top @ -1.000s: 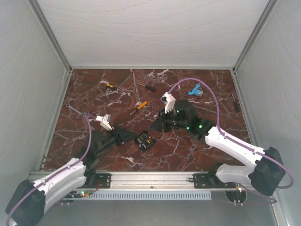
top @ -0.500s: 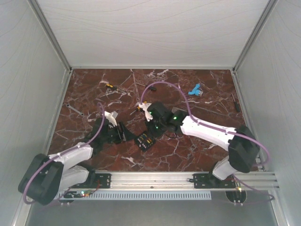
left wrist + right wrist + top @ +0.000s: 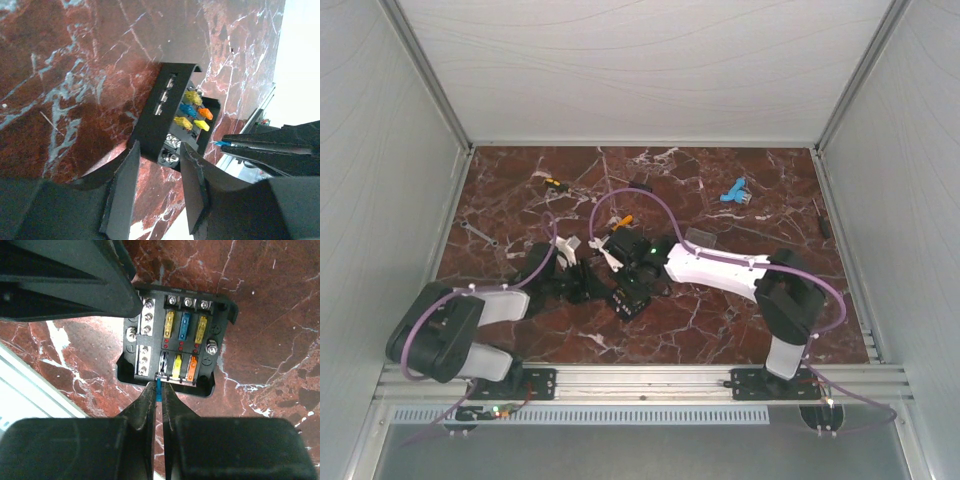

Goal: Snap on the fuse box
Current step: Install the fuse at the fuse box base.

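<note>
1. Enclosure: plain white walls [image 3: 380,150] are closing in the left, far and right sides. A glossy red-brown marble table [image 3: 740,310] with white veins is filling the floor, and a ribbed aluminium rail [image 3: 640,378] is running along its near edge.
2. Grey metal tool [image 3: 480,235]: thin and flat, it is lying near the left edge, well apart from the arms.
3. Left arm [image 3: 510,300]: it is reaching low across the near-left marble toward the middle.
4. Left gripper [image 3: 160,150]: its matte black jaws are standing spread, straddling one end of the box. Whether they are pressing it cannot be told.
5. Fuse box [image 3: 175,340]: a black square plastic tray lying flat near the table's middle, well apart from every edge. It is showing two rows of yellow, blue and orange fuses beside silver screw terminals.
6. Right gripper [image 3: 158,385]: its jaws are pressing together, pinching a thin blue fuse [image 3: 158,389] at the box's edge by the lower fuse row.
7. Right arm [image 3: 720,268]: white-shelled, with a purple cable looping over it, it is stretching in from the right.
8. Blue plastic piece [image 3: 733,192]: it is lying toward the far right with bare marble around it.
9. Dark slim tool [image 3: 820,218]: it is lying beside the right edge.
</note>
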